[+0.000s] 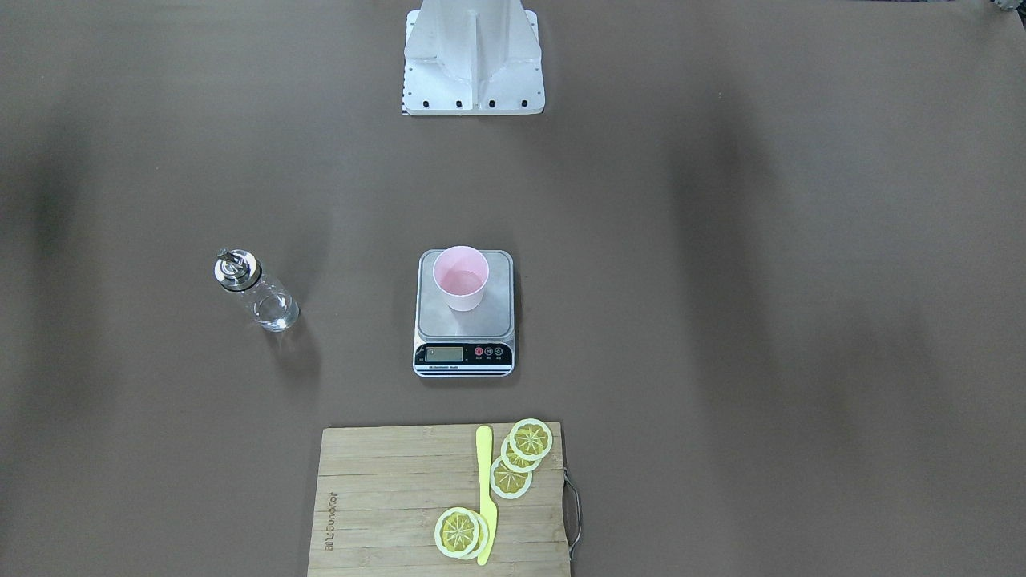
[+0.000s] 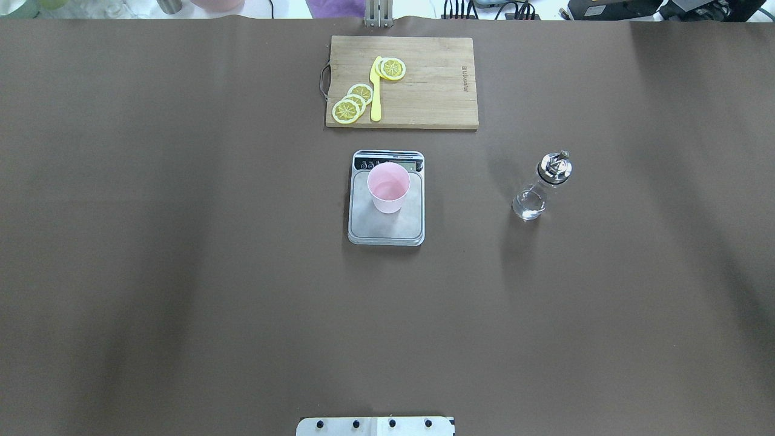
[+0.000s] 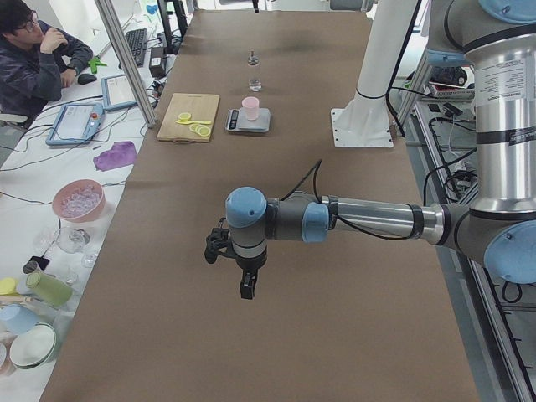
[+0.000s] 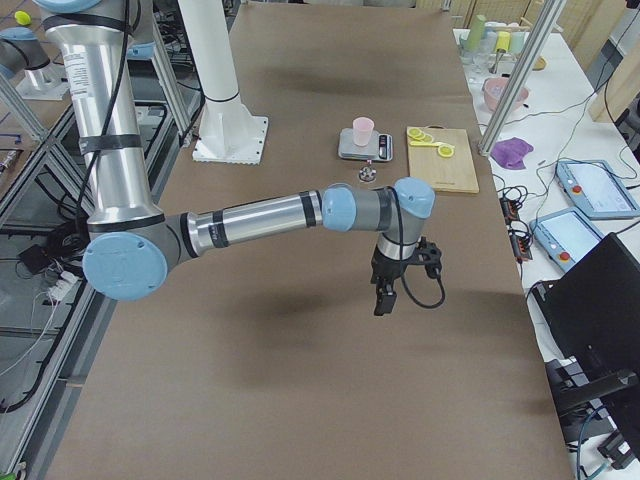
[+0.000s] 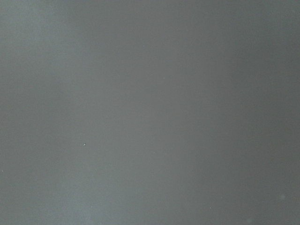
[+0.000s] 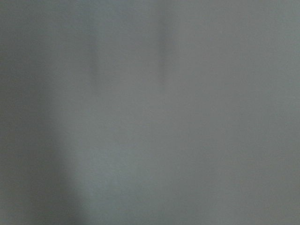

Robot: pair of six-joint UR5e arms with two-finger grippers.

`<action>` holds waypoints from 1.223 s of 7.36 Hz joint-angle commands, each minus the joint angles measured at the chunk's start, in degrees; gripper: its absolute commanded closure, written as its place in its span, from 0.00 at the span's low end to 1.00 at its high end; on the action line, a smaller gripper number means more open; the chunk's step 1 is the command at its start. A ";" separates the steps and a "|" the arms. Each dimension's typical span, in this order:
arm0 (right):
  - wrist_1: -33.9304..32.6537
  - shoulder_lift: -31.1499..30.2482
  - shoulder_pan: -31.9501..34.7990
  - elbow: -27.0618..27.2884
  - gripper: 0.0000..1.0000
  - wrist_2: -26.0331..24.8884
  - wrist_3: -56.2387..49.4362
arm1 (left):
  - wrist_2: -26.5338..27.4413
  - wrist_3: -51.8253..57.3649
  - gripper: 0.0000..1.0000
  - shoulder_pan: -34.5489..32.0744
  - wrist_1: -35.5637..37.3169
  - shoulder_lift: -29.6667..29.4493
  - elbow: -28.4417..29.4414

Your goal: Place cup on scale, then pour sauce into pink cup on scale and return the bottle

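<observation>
The pink cup point(image 1: 460, 276) stands upright on the steel scale point(image 1: 497, 314) at the table's middle; both also show in the overhead view, the cup point(image 2: 388, 186) on the scale point(image 2: 370, 224). The clear glass bottle point(image 2: 540, 184) with its silver spout cap stands upright on the table to the scale's right, apart from it; the front view shows it too point(image 1: 256, 290). My left gripper point(image 3: 247, 287) hangs over bare table far from them. My right gripper point(image 4: 383, 300) hangs likewise at the other end. I cannot tell whether either is open or shut. Both wrist views show only blank table.
A bamboo cutting board point(image 2: 436, 85) with lemon slices point(image 2: 353, 103) and a yellow knife point(image 2: 376, 91) lies beyond the scale. The robot's white base point(image 1: 473, 64) stands at the near edge. An operator point(image 3: 33, 59) sits at the far side.
</observation>
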 commanded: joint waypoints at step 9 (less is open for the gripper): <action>9.29 -6.60 2.49 1.06 0.00 3.98 -0.61 | -0.29 0.44 0.02 0.04 -1.23 0.53 -3.08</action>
